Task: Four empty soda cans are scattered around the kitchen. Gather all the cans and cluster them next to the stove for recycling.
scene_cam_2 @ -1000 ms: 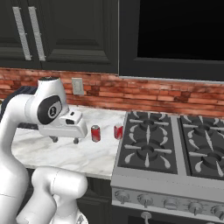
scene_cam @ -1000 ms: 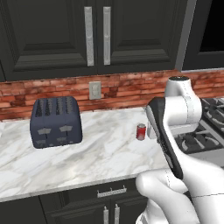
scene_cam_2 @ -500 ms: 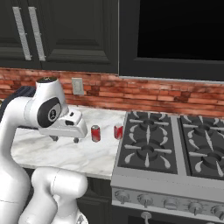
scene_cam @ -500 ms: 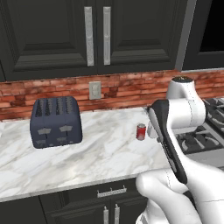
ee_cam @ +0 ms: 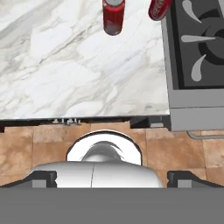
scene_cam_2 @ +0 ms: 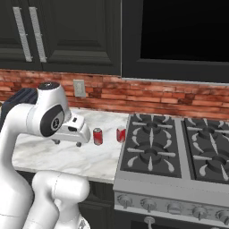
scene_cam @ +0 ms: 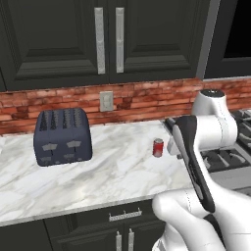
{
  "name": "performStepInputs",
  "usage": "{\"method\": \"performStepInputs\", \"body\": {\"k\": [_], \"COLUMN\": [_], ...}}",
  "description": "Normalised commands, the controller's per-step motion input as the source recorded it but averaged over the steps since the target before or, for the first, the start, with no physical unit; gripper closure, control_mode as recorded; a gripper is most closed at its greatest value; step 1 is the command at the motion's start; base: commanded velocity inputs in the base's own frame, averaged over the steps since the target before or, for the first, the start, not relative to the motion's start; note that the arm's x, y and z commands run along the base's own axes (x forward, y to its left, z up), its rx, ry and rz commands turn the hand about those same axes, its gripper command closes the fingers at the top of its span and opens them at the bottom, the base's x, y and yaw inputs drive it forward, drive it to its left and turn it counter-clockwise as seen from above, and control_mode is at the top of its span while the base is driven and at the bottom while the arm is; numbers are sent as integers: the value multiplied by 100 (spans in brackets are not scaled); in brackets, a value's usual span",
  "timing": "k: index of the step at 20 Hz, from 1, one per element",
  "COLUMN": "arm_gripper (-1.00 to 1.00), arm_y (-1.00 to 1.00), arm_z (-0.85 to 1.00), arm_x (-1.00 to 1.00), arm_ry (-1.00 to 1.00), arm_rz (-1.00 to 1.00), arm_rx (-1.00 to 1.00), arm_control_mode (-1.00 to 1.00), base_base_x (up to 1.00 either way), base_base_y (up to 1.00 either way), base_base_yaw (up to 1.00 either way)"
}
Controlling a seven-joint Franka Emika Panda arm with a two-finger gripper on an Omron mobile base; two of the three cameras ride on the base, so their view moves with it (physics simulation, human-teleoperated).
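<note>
Red soda cans (scene_cam_2: 98, 136) (white-veined marble counter (scene_cam_2: 53, 154))

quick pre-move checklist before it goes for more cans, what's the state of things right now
1. Two red soda cans, left and right, upright on the white marble counter: ok.
2. Both cans beside the stainless-steel stove with black grates: ok.
3. End effector empty, with no can between its tips: ok.
4. End effector not touching the cans: ok, it sits left of them.
5. All four cans gathered: not ok, two are here.
6. Dark blue-grey toaster away from the arm: ok.
</note>
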Motion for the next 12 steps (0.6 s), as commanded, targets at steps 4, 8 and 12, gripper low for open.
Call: {"method": "performStepInputs", "body": {"k": [4,8,12], "arm_gripper": [-100,-100,-100], "arm_y": [0,0,0], "arm_z": [0,0,0], "arm_x": [0,0,0], "arm_ry": [0,0,0], "arm_rz": [0,0,0], "arm_rx": [0,0,0], "arm_control_mode": [100,100,100], "base_base_x": [-4,-59,-95], "base_base_y": [0,-31,-59], "base_base_yaw": [0,-4,-17]}}
